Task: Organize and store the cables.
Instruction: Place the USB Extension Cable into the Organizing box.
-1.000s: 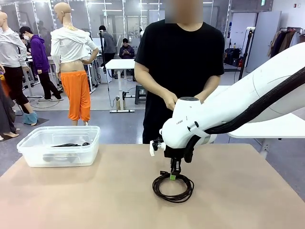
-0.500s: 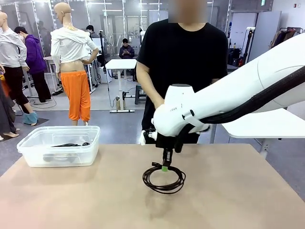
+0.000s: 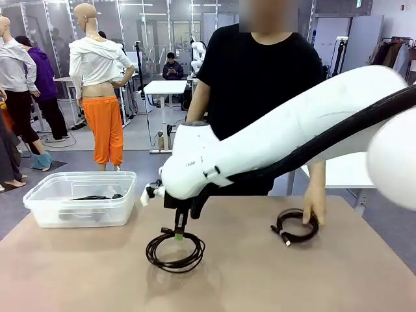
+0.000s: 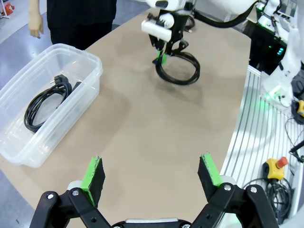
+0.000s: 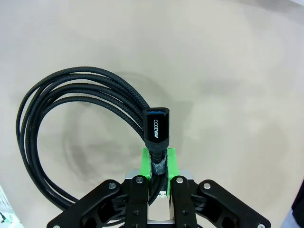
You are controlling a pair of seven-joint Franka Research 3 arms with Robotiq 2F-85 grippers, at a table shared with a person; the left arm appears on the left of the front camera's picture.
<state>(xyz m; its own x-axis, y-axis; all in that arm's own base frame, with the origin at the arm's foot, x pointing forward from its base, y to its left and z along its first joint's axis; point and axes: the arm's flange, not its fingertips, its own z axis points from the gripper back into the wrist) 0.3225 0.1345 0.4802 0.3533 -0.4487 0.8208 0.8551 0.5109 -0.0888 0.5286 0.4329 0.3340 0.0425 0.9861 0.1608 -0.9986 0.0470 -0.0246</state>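
At right tool (image 3: 179, 235): cable coil (image 5: 95, 90) pinched, plug (image 5: 156, 124) pointing sideways.

The tan table (image 3: 325, 279) carries a clear bin (image 3: 81, 211) and a coiled cable (image 3: 298, 239).

A: What was the coiled cable (image 5: 71, 95) like?
B: It had a black braided sheath with a rough, matt weave. Its plug (image 5: 156, 124) was smooth black plastic with a slight sheen.
A: And the cable in the bin (image 4: 45, 102)?
B: Smoother, rubbery-looking black. The bin (image 3: 39, 207) was clear, glossy plastic.
A: The counter (image 3: 312, 279)?
B: Tan, matt and smooth.
A: The robot?
B: The right arm's shell (image 3: 292, 123) was glossy white, its hose (image 3: 325, 146) ribbed matt black. The left fingers (image 4: 93, 172) had matt green pads on black frames with silvery screws. The person's shirt (image 3: 260, 78) was plain black cloth.
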